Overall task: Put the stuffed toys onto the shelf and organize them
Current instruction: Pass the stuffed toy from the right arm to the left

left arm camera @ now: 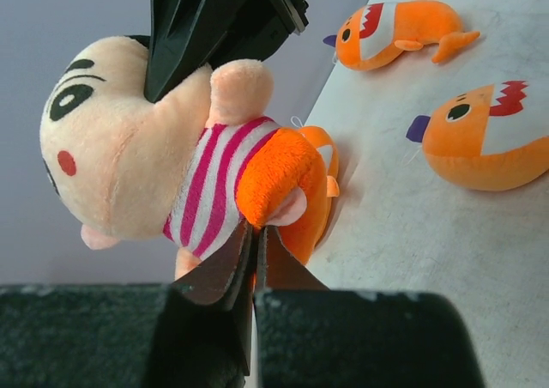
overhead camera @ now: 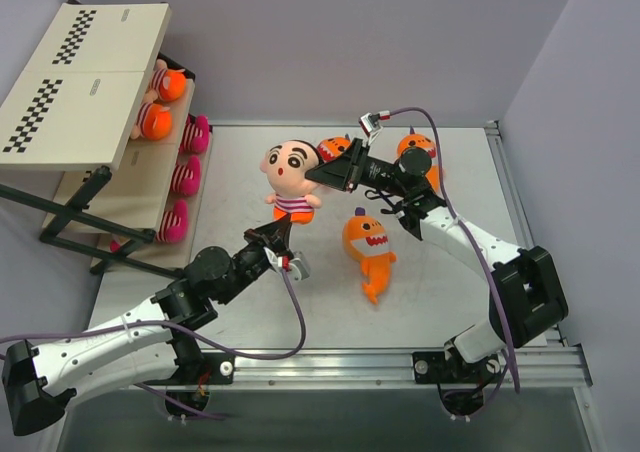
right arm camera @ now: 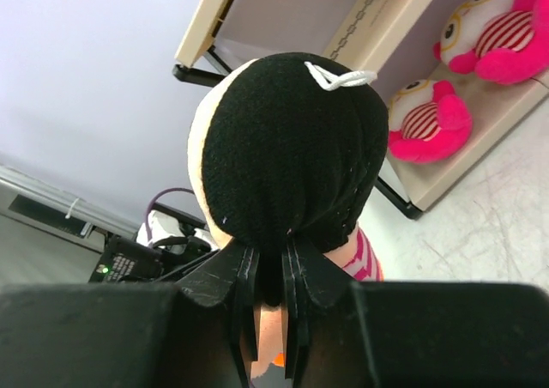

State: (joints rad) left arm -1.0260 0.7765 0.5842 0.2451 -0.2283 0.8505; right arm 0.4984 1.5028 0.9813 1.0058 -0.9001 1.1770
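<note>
Top external view, starting from the near edge: the left claw (overhead camera: 283, 240) reaches up toward the middle of the table (overhead camera: 450, 302) and is pinched tight on the orange shorts of the doll (overhead camera: 290, 172). The left wrist view shows its fingertips (left arm camera: 256, 244) nipping that orange plush just beside a small peach foot. The doll sits between the two claws, face toward the near edge, striped shirt showing. It is held clear of the table.

From the right, the right claw (overhead camera: 318, 175) is clamped narrow on the back of its black head. An orange shark (overhead camera: 367, 244) lies on the table just right of the doll. Nearer the far edge lie two more orange toys (overhead camera: 335, 148) (overhead camera: 415, 157), partly hidden by the right arm.

At the far left corner stands the shelf (overhead camera: 85, 82). It holds orange toys (overhead camera: 165, 84) on an upper board and pink striped toys (overhead camera: 185, 175) on the board below.
</note>
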